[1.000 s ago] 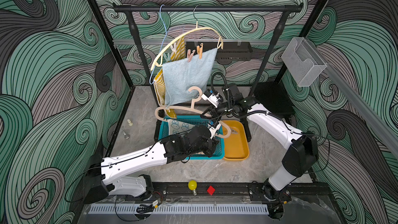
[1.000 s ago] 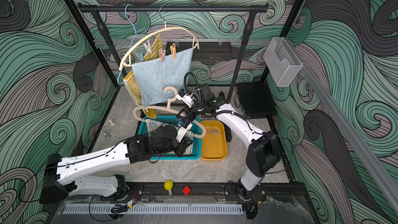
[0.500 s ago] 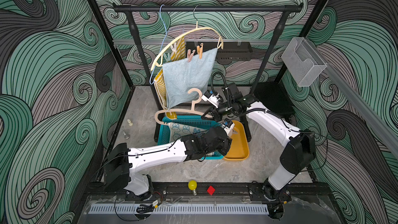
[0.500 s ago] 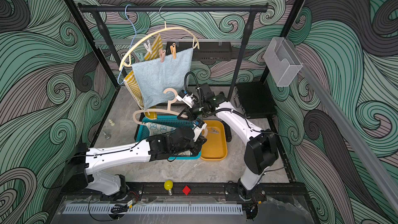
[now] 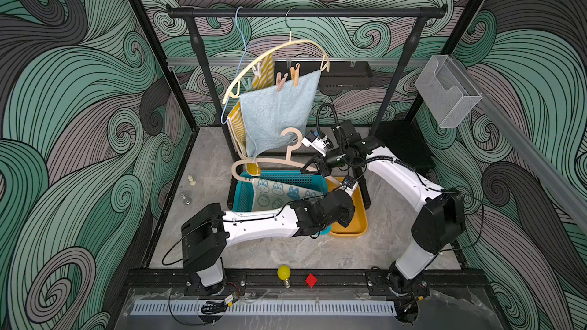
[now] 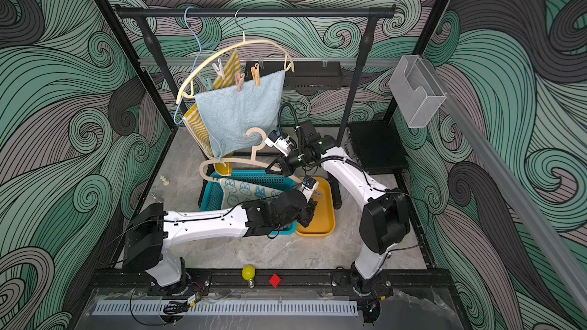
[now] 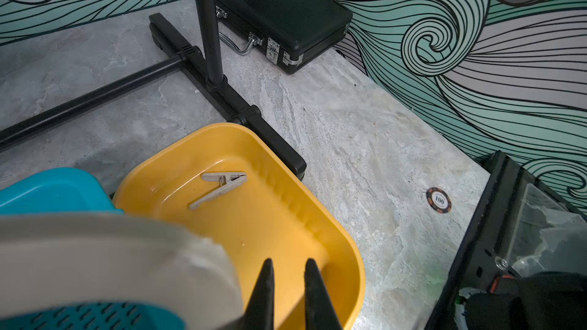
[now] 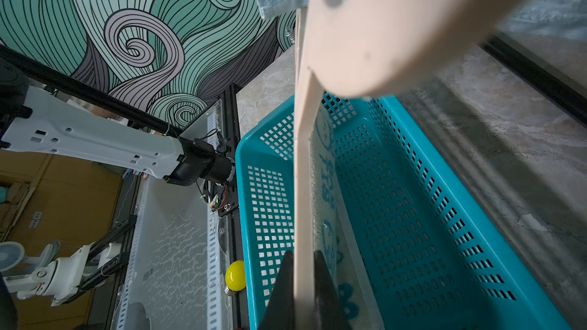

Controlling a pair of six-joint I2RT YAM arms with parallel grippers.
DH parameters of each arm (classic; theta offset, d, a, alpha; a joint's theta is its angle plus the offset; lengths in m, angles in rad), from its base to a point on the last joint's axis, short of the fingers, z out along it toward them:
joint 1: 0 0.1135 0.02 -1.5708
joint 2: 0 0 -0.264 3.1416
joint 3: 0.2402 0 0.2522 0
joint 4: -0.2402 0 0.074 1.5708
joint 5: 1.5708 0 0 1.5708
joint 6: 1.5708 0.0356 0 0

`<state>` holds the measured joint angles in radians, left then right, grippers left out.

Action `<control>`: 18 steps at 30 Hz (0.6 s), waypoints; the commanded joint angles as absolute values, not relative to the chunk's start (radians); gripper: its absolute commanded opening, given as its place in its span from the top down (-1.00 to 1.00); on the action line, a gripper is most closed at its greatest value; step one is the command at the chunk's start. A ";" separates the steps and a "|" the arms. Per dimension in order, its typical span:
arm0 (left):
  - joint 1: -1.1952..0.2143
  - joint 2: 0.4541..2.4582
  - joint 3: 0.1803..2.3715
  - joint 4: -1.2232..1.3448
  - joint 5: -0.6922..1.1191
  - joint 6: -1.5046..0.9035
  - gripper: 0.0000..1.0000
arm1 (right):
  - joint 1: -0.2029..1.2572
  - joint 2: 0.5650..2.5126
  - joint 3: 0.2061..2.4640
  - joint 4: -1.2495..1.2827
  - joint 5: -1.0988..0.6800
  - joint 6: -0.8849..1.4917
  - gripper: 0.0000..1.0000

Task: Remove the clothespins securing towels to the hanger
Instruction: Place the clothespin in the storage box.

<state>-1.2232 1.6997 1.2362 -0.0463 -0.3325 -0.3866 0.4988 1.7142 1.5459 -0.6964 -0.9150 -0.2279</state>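
A cream hanger on the rail carries a light-blue towel, and a blue hanger behind it a yellow-striped towel. Pink, orange, white and mint clothespins clip them. My right gripper is shut on a pink hanger held over the teal basket, where the bunny towel lies. My left gripper hangs over the yellow tray, its fingers a narrow gap apart, closed on a clothespin. A pale clothespin lies in the tray.
The rack's black foot runs beside the tray. A black case sits behind it and a poker chip lies on the floor. A yellow bulb and a red block rest on the front rail. Chess pieces stand at the left.
My left arm has swung to the right, from over the teal basket to over the yellow tray. The bunny towel now shows in the basket. My right gripper still holds the pink hanger.
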 commanded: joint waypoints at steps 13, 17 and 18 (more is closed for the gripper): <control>-1.234 1.824 1.348 -0.113 -0.519 -0.403 0.66 | 0.487 1.774 1.603 -0.722 -0.991 -0.262 1.00; -1.233 1.832 1.362 -0.129 -0.533 -0.401 0.20 | 0.487 1.779 1.604 -0.726 -0.991 -0.266 1.00; -1.234 1.832 1.364 -0.131 -0.537 -0.402 0.18 | 0.488 1.778 1.603 -0.727 -0.991 -0.268 1.00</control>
